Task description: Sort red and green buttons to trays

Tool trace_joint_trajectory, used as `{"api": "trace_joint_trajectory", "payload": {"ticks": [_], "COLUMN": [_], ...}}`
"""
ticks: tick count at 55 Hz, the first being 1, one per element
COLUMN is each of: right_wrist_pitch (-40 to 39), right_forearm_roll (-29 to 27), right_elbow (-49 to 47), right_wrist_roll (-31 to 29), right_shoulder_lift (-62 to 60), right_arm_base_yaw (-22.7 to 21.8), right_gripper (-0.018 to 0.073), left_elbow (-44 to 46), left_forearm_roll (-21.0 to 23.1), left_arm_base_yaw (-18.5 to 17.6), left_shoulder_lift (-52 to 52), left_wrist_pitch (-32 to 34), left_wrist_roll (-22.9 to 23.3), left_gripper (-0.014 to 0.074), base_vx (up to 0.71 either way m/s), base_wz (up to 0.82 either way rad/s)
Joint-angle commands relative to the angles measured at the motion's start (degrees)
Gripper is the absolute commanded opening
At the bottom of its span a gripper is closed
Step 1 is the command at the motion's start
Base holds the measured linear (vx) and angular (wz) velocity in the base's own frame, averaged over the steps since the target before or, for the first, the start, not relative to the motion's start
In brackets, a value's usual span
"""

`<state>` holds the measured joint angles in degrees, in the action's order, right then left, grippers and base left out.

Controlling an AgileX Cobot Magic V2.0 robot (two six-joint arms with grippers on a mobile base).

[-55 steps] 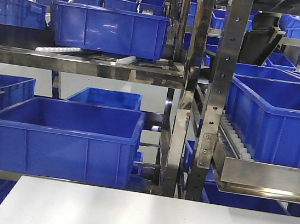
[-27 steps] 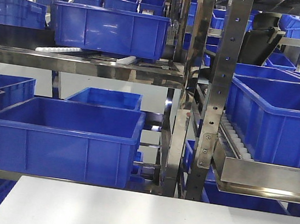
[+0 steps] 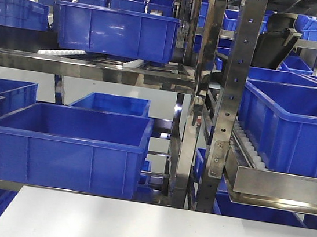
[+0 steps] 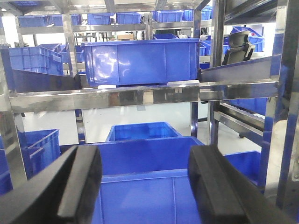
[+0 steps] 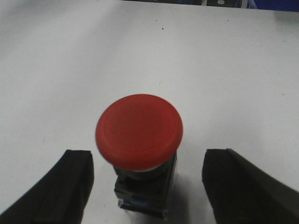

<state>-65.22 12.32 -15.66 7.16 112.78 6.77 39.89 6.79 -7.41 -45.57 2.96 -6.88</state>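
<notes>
Over the last second nothing shifted in my front view: rack [image 3: 199,100], blue bins [image 3: 67,147] and bench [image 3: 161,233] sat as before.
I saw the right tool [image 5: 149,163] spread wide, one finger on either side of the red button [image 5: 139,130] and clear of it. The button stood upright on its dark base on the white bench. The left tool [image 4: 145,175] gaped too, empty, facing the blue bins.
</notes>
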Motion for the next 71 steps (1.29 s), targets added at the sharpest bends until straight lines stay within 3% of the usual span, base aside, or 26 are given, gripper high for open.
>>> {"api": "trace_joint_trajectory", "payload": {"ticks": [1, 8, 18, 30, 40, 49, 57, 65, 66, 71], "right_wrist_pitch": [-11.5, -11.5, -10.6, -10.2, -10.2, -10.3, -10.4, -10.6, -10.6, -10.6], "right_forearm_roll": [0.6, 0.6, 0.0, 0.8, 0.8, 0.7, -0.7, -2.1, -2.9, -2.9], "right_elbow": [-2.1, -3.3, -3.3, -2.9, -2.9, -2.9, -2.9, -2.9, -2.9, -2.9], "right_wrist_roll": [-0.4, -0.4, -0.2, 0.0, 0.0, 0.0, 0.0, 0.0, 0.0, 0.0], "right_shoulder_lift": [0.1, 1.7, 1.8, 1.9, 1.9, 1.9, 1.9, 1.9, 1.9, 2.0], "right_arm_base_yaw": [0.0, 0.0, 0.0, 0.0, 0.0, 0.0, 0.0, 0.0, 0.0, 0.0], "right_gripper": [0.0513, 0.0405, -0.0011, -0.0016, -0.0015, -0.0014, -0.0013, -0.0013, -0.0013, -0.0012], "left_elbow": [2.1, 2.1, 2.1, 0.5, -10.7, -24.2, -34.1, -36.8, -36.5, -36.5], "left_forearm_roll": [0.4, 0.4, 0.4, 0.2, 0.1, 1.4, 1.0, 0.9, 0.0, -5.6], "left_arm_base_yaw": [-0.3, -0.3, -0.3, -0.3, -0.3, -0.3, -0.3, -0.3, -0.3, -0.3], "left_shoulder_lift": [0.3, 0.3, 0.3, 0.3, 0.2, -1.4, -8.3, -18.6, -27.9, -34.1], "left_wrist_pitch": [5.2, 5.2, 4.6, -2.5, -1.0, 8.2, 25.3, 39.6, 46.3, 50.2], "left_wrist_roll": [-0.1, -0.1, -0.1, -0.1, 0.7, 3.6, 3.3, 3.6, 4.8, 8.6], "left_gripper": [0.0535, 0.0535, 0.0535, 0.0535, 0.0535, 0.0535, 0.0534, 0.0534, 0.0534, 0.0534], "base_vx": [0.0, 0.0, 0.0, 0.0, 0.0, 0.0, 0.0, 0.0, 0.0, 0.0], "base_wz": [0.0, 0.0, 0.0, 0.0, 0.0, 0.0, 0.0, 0.0, 0.0, 0.0]}}
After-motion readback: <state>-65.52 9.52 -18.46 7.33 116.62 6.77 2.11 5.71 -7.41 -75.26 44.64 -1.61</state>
